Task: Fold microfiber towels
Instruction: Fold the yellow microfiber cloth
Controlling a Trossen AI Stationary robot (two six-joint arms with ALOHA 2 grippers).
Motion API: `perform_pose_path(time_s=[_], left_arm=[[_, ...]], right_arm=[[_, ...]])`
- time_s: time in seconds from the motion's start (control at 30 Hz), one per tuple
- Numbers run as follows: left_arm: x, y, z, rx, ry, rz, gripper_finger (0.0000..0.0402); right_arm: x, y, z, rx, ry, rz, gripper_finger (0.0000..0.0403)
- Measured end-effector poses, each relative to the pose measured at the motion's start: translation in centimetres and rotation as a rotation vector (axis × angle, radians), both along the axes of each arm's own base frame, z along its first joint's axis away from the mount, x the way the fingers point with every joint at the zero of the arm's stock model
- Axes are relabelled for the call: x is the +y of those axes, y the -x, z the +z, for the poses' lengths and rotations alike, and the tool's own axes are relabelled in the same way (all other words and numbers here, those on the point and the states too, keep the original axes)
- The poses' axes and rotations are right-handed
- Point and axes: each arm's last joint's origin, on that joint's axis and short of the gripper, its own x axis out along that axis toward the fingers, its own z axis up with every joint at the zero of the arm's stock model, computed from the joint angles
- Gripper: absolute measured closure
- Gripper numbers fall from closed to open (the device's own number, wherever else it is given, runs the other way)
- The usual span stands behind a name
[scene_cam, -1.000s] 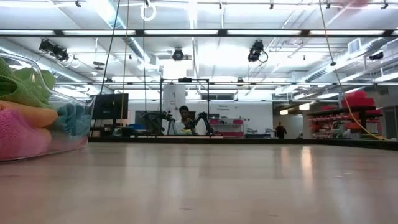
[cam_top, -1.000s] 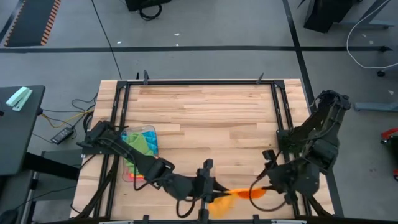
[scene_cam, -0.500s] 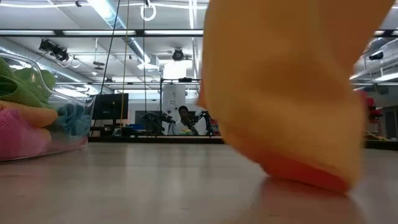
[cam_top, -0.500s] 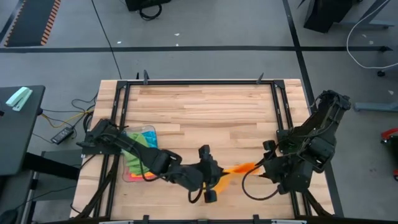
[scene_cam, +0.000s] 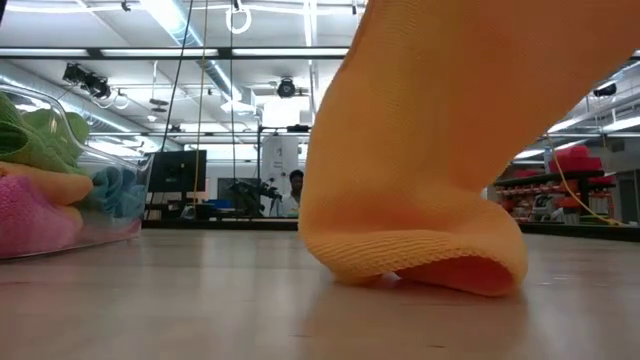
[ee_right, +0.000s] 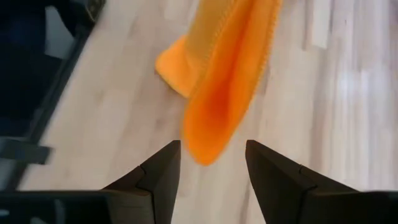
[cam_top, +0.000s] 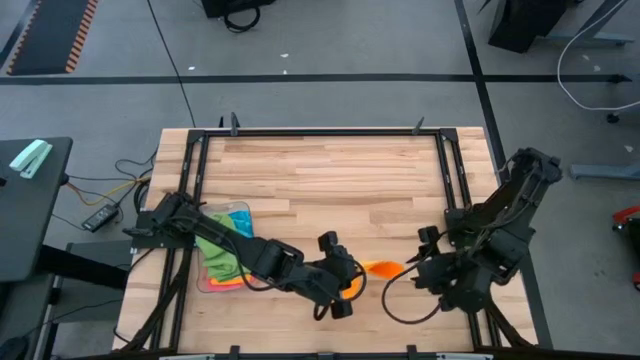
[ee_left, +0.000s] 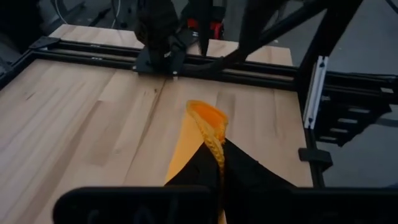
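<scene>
An orange microfiber towel (cam_top: 380, 268) hangs bunched near the table's front middle, and my left gripper (cam_top: 348, 283) is shut on it. In the low view the towel (scene_cam: 440, 150) fills the right half of the picture. My right gripper (cam_top: 412, 268) stands open just to the towel's right. In the right wrist view the towel's hanging end (ee_right: 208, 134) shows beyond its spread fingers (ee_right: 163, 165), apart from them as far as I can tell. More towels, green, pink, blue and orange, lie heaped in a clear tray (cam_top: 240, 212) at the left. My left gripper pinches a bunched, stitched edge of the orange towel (ee_left: 214, 146) between its two fingers. The fingers come slanting down from the table's left. The towel droops slack ahead of and below them, and its rounded lower fold (scene_cam: 420, 268) rests on the table.
The clear tray's wall (scene_cam: 120, 215) and its towels (scene_cam: 40, 200) sit at the table's left. A black metal frame (cam_top: 320, 131) runs around the table's edges. Bare wood (cam_top: 330, 190) lies across the middle and far side. A person shows in the room far behind the table.
My left gripper has carried the orange towel from the front edge a little toward the far edge and downward. The towel, stretched sideways between the grippers before, now hangs bunched, its lower fold on the table. My right gripper has moved toward the far edge, alongside it.
</scene>
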Motion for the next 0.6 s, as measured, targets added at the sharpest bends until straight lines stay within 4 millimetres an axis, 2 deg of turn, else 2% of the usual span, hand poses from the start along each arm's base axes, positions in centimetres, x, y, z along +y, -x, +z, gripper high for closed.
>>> perform_pose_path(time_s=[0.23,0.37,0.6], left_arm=[[-0.1,0.1,0.0,-0.004,0.026,0.009,0.0381],[-0.1,0.0,0.1,-0.012,0.032,0.011,0.0393],[0.5,-0.3,0.1,-0.025,0.056,0.038,0.0383]], right_arm=[[0.7,-1.3,-2.2,-0.051,0.06,0.042,0.0182],[0.6,-1.8,-2.3,-0.128,0.097,-0.008,0.0146],[0.7,-3.8,-1.3,-0.297,0.049,-0.054,0.0099]])
